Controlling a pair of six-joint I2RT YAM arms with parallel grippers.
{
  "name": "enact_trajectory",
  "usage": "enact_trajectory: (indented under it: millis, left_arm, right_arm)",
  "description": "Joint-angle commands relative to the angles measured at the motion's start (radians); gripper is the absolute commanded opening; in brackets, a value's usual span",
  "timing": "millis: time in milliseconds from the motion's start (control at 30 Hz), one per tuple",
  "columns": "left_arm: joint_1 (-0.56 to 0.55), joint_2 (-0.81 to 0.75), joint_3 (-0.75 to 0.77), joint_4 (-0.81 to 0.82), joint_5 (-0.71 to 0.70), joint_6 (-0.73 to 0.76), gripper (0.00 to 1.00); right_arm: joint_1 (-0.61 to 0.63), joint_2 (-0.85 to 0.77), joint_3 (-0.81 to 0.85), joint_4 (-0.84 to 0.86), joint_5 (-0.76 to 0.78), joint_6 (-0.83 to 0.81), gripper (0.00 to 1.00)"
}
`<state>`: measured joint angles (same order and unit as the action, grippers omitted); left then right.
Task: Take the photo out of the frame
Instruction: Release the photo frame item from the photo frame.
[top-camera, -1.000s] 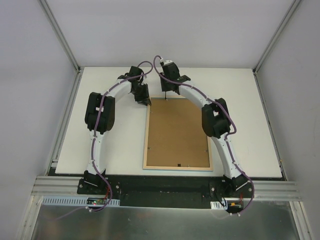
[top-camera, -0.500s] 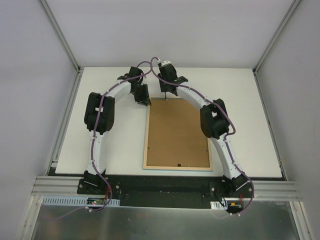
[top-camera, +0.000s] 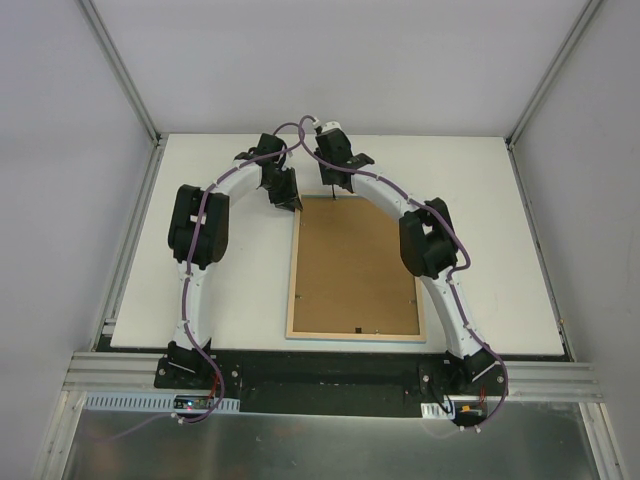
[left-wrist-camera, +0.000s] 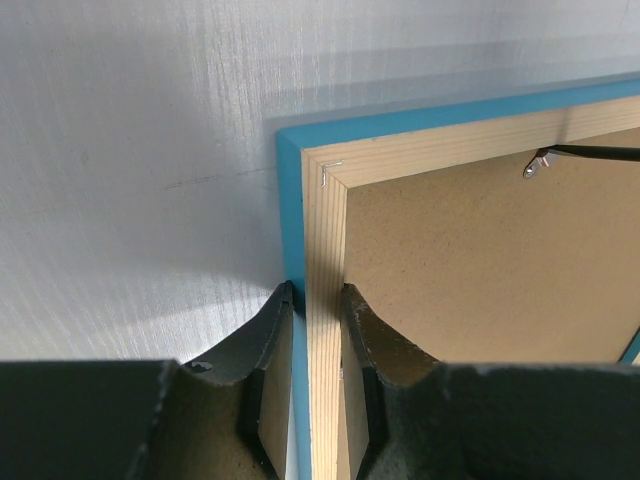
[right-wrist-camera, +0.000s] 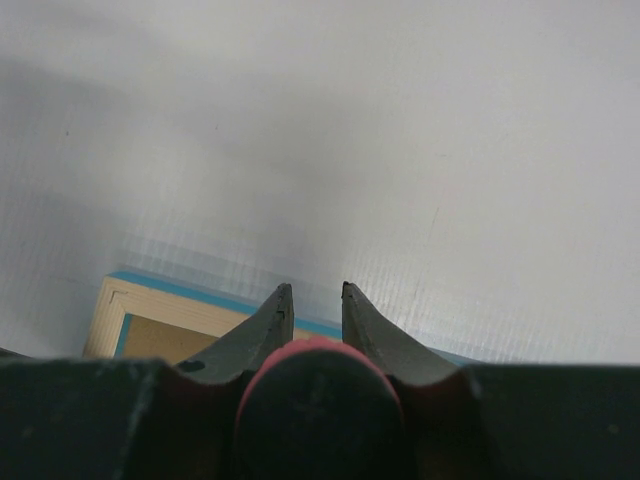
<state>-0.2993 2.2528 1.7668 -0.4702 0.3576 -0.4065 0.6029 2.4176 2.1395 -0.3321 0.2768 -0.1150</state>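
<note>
Under the screwdriver (right-wrist-camera: 318, 395) lies the far rail of the frame (top-camera: 355, 265).

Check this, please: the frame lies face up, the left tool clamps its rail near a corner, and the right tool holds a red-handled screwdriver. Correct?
Not quite: the frame lies face down, its brown back panel upward, as the top external view shows. The left tool clamps the rail and the right tool holds the screwdriver, as stated.

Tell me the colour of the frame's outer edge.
Turquoise blue, around a pale wood rim; the frame shows it best in the left wrist view.
</note>
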Motion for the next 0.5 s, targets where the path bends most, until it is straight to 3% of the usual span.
enact_trajectory:
  millis: [0,467]
  left_arm:
    - [0.005,-0.007,-0.029,-0.061,0.007,-0.015,0.00]
    - [0.003,-0.010,-0.027,-0.056,0.015,-0.015,0.00]
  right_arm:
    - [0.000,-0.015,0.040,-0.010,0.027,-0.023,0.01]
    - [0.009,0.003,0.063,-0.024,0.012,-0.063,0.01]
